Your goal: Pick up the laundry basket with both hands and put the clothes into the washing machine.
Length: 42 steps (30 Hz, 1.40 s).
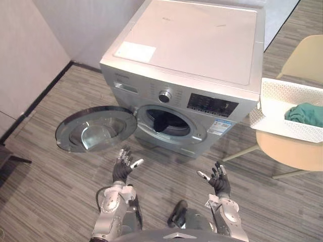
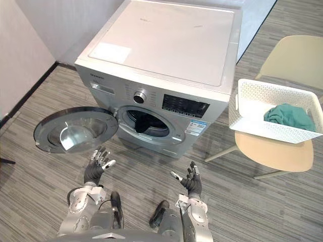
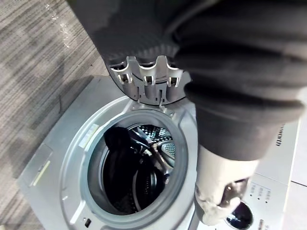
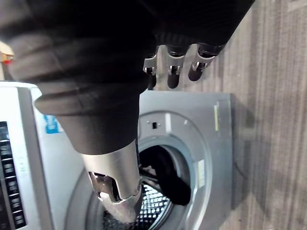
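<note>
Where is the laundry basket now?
In the eye views, the laundry basket sits on the beige chair at the robot's right, beside the washing machine, holding a green cloth.

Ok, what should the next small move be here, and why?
Probably turn right toward the laundry basket on the chair: it holds a teal cloth and sits apart from both hands, while the left hand and right hand are open and empty before the washing machine, whose door is already open.

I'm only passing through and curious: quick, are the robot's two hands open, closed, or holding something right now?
Left hand: open, fingers spread, holding nothing.
Right hand: open, fingers spread, holding nothing.
</note>
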{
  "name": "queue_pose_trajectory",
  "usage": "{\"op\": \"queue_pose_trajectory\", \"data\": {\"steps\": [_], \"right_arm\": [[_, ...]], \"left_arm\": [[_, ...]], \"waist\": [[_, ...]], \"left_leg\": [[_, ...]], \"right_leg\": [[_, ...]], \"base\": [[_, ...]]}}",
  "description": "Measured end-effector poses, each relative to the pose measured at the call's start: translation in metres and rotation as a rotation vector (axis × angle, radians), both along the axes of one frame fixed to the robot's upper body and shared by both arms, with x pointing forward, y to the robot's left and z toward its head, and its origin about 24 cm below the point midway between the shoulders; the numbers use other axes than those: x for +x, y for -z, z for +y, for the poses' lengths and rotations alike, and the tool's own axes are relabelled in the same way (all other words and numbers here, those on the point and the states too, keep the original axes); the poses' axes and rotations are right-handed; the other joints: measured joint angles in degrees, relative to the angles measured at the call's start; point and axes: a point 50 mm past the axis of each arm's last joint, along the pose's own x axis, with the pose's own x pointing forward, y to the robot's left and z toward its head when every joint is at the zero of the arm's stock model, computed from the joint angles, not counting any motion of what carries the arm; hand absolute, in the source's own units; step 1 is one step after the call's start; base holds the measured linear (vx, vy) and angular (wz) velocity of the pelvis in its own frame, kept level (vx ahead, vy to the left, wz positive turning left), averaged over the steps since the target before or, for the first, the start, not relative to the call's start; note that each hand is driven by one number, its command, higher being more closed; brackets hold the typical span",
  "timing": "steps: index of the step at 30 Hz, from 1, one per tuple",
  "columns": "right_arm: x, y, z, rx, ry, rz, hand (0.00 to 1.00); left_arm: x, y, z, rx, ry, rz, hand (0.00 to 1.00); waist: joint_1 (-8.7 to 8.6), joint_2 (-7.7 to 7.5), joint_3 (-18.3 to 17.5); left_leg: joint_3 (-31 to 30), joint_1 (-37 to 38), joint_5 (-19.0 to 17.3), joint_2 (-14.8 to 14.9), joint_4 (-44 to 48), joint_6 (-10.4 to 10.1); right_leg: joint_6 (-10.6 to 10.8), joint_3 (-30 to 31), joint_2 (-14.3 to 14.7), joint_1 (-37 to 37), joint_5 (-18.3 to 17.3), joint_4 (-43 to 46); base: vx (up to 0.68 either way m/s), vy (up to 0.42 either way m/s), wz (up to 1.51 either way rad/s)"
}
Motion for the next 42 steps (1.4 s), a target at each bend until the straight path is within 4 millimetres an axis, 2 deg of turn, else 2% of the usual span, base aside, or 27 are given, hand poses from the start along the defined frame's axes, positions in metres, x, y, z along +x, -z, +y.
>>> {"op": "queue_pose_trajectory", "data": {"steps": [1,3,6,10,13,15,16,18,19,20,21,22,23,24,26,27,28,29,30,31,32,33,34,35,36,38,42], "right_arm": [[-0.001,0.005,0.000,0.006,-0.006,0.026,0.00],[-0.011,0.017,0.009,0.050,-0.002,0.093,0.00],[-0.016,0.022,0.014,0.068,0.016,0.121,0.00],[-0.016,0.025,0.016,0.070,0.001,0.141,0.00],[-0.008,0.023,0.019,-0.003,-0.058,0.148,0.00],[0.003,0.016,0.022,-0.093,-0.101,0.124,0.00],[0.006,0.011,0.024,-0.133,-0.119,0.109,0.00],[0.007,0.006,0.023,-0.161,-0.127,0.094,0.00],[0.010,0.000,0.021,-0.185,-0.127,0.070,0.00],[0.012,-0.004,0.018,-0.197,-0.114,0.053,0.00],[0.014,-0.009,0.015,-0.214,-0.100,0.035,0.00],[0.015,-0.011,0.014,-0.221,-0.093,0.025,0.00],[0.018,-0.015,0.013,-0.227,-0.084,0.010,0.00],[0.018,-0.017,0.010,-0.234,-0.055,0.003,0.00],[0.017,-0.020,0.010,-0.239,-0.031,-0.012,0.00],[0.011,-0.021,0.009,-0.244,-0.022,-0.013,0.00],[0.012,-0.024,0.008,-0.256,-0.023,-0.026,0.00],[0.012,-0.028,0.008,-0.284,-0.032,-0.044,0.00],[0.011,-0.029,0.007,-0.285,-0.030,-0.046,0.00],[0.012,-0.029,0.003,-0.290,-0.020,-0.045,0.00],[0.007,-0.029,0.000,-0.285,0.008,-0.049,0.00],[0.001,-0.022,-0.001,-0.280,0.014,-0.015,0.00],[-0.005,-0.012,0.003,-0.269,-0.006,0.033,0.00],[-0.004,-0.010,0.006,-0.266,-0.020,0.040,0.00],[-0.005,-0.008,0.010,-0.262,-0.040,0.049,0.00],[-0.005,-0.008,0.013,-0.266,-0.062,0.049,0.00],[-0.005,-0.006,0.038,-0.298,-0.216,0.045,0.00]], "left_arm": [[-0.001,0.004,0.001,0.009,0.004,0.018,0.00],[-0.003,0.014,0.005,0.037,0.017,0.074,0.00],[-0.004,0.016,0.011,0.062,0.024,0.089,0.00],[-0.007,0.019,0.018,0.085,0.025,0.107,0.00],[-0.018,0.027,0.024,0.098,0.018,0.155,0.00],[-0.022,0.033,0.020,0.099,0.026,0.188,0.00],[-0.023,0.035,0.016,0.102,0.035,0.199,0.00],[-0.021,0.034,0.009,0.095,0.047,0.195,0.00],[-0.016,0.031,0.002,0.091,0.074,0.178,0.00],[-0.013,0.030,-0.002,0.091,0.097,0.170,0.00],[-0.003,0.024,-0.007,0.095,0.117,0.141,0.00],[0.001,0.022,-0.007,0.100,0.122,0.134,0.00],[0.006,0.020,-0.004,0.108,0.114,0.124,0.00],[0.010,0.022,0.002,0.137,0.088,0.134,0.00],[0.013,0.025,0.010,0.205,0.053,0.160,0.00],[0.012,0.025,0.017,0.227,0.016,0.168,0.00],[0.012,0.025,0.019,0.236,0.003,0.168,0.00],[0.010,0.027,0.019,0.248,0.006,0.178,0.00],[0.009,0.027,0.020,0.258,0.010,0.178,0.00],[0.006,0.029,0.017,0.241,0.005,0.188,0.00],[0.008,0.025,0.010,0.228,0.014,0.162,0.00],[0.010,0.023,0.009,0.232,0.023,0.153,0.00],[0.008,0.025,0.010,0.239,0.025,0.159,0.00],[0.008,0.026,0.011,0.243,0.024,0.165,0.00],[0.007,0.027,0.010,0.245,0.030,0.173,0.00],[0.009,0.026,0.005,0.238,0.035,0.168,0.00],[0.009,0.027,-0.003,0.236,0.071,0.168,0.00]], "waist": [[-0.14,0.10,-0.06],[-0.73,0.38,-0.48],[-2.14,-0.24,-1.23],[-1.97,-0.25,-1.36],[-1.99,-0.48,-1.39],[-2.11,-0.88,-1.11],[-2.48,-1.30,-0.73],[-4.13,-2.22,0.75],[-5.02,-2.22,1.77],[-5.90,-2.44,2.77],[-6.95,-2.15,4.52],[-7.18,-1.84,5.44],[-7.18,-1.92,6.95],[-7.17,-2.33,7.69],[-7.48,-2.64,7.91],[-7.30,-3.31,8.17],[-7.13,-3.61,8.44],[-7.42,-2.65,8.70],[-7.41,-2.32,8.51],[-6.22,-0.31,7.93],[-6.97,-0.52,7.78],[-7.28,-1.13,7.50],[-6.99,-2.65,6.32],[-7.12,-2.38,6.29],[-7.15,-1.61,5.88],[-6.74,-1.44,5.62],[-6.80,-1.82,5.05]], "left_leg": [[0.30,0.59,0.07,0.11,-0.79,0.10],[0.51,4.22,0.25,0.18,-4.98,0.13],[0.37,5.58,0.77,-1.55,-6.92,0.65],[1.46,7.15,1.18,-2.80,-8.18,1.26],[5.24,9.44,0.80,-2.86,-8.53,1.77],[10.62,9.23,-0.82,-2.65,-6.60,2.27],[14.56,9.11,-2.89,-2.46,-4.86,2.26],[17.96,8.30,-5.37,-1.86,-0.85,2.48],[20.67,7.02,-8.09,-0.51,4.34,2.54],[22.41,5.65,-10.60,1.01,9.60,2.38],[24.25,4.72,-13.87,3.76,15.26,2.81],[25.36,4.83,-14.96,5.29,17.05,3.37],[28.33,5.14,-16.10,7.88,19.66,4.57],[31.00,5.38,-17.60,9.61,22.42,4.97],[32.52,5.32,-19.35,12.82,27.25,4.75],[33.20,5.10,-20.32,14.96,30.68,3.97],[33.44,4.93,-20.92,15.94,32.29,3.36],[33.47,4.22,-21.52,17.12,32.91,2.73],[33.97,4.16,-20.88,17.46,32.02,2.70],[36.91,4.35,-18.82,20.33,29.51,2.93],[37.75,4.07,-17.57,20.24,28.39,2.86],[38.01,4.11,-16.78,19.36,27.57,2.64],[38.37,3.46,-15.88,19.31,27.18,2.33],[38.42,2.90,-15.03,19.77,26.62,2.18],[38.44,2.32,-12.30,19.88,23.94,2.15],[37.77,3.18,-8.43,19.00,19.37,2.26],[37.86,7.68,-3.26,20.09,14.05,0.26]], "right_leg": [[0.12,-0.04,0.51,0.78,1.14,-1.70],[0.89,-0.32,3.73,5.97,6.20,-10.86],[2.34,-0.23,3.83,8.34,9.31,-15.58],[2.71,1.28,3.40,9.56,11.29,-17.62],[2.87,6.48,3.59,9.14,12.34,-17.69],[2.81,12.71,3.76,6.03,14.02,-17.53],[3.26,16.86,4.04,4.17,14.53,-17.55],[3.97,20.87,4.26,2.79,15.52,-17.33],[4.36,23.76,4.61,1.26,15.86,-16.14],[4.16,24.57,5.15,-0.18,15.51,-14.97],[3.43,23.69,5.68,-1.29,13.31,-12.96],[3.51,22.09,5.55,-1.60,11.40,-11.63],[0.78,16.04,3.51,-3.11,8.26,-6.14],[-2.34,9.42,-0.79,-5.35,6.15,3.45],[-4.29,6.80,-4.13,-5.41,2.17,15.21],[-2.14,7.31,-4.87,-3.93,-0.16,17.57],[-1.36,7.31,-3.81,-4.14,0.05,16.97],[-0.16,8.37,-0.79,-4.07,0.88,14.01],[1.27,9.53,1.25,-3.92,2.13,10.97],[0.52,11.12,4.80,-2.98,3.52,4.82],[-2.15,11.43,2.34,-3.30,-0.70,13.13],[0.15,12.33,-0.20,-1.80,-1.74,14.30],[5.56,14.85,-0.31,-0.15,-2.24,9.21],[6.23,15.27,0.98,-0.29,-1.48,8.02],[6.08,15.49,3.09,-0.26,0.52,4.62],[5.48,15.83,5.09,0.43,2.70,0.90],[4.51,16.18,9.41,4.22,3.41,-2.64]], "base": [[0.13,0.133,-0.16],[0.08,0.130,-0.14],[0.04,0.175,0.07],[-0.01,0.122,-0.11],[-0.09,0.084,-0.67],[-0.15,0.065,-1.48],[-0.11,0.031,-1.56],[-0.12,0.016,-1.26],[-0.14,0.010,-1.08],[-0.25,-0.009,-1.30],[-0.20,-0.020,-1.02],[-0.22,-0.011,-1.20],[-0.12,0.021,-1.23],[-0.08,0.009,-1.16],[0.05,-0.072,-0.75],[0.08,-0.138,-0.63],[0.00,-0.162,-0.70],[-0.06,-0.123,-0.65],[-0.11,-0.159,-0.97],[-0.05,-0.127,-0.77],[-0.07,-0.126,-0.60],[-0.07,-0.203,-0.32],[-0.10,-0.228,-0.31],[-0.07,-0.294,-0.40],[-0.02,-0.190,-0.29],[0.00,-0.211,-0.35],[-0.02,-0.197,-0.20]]}}
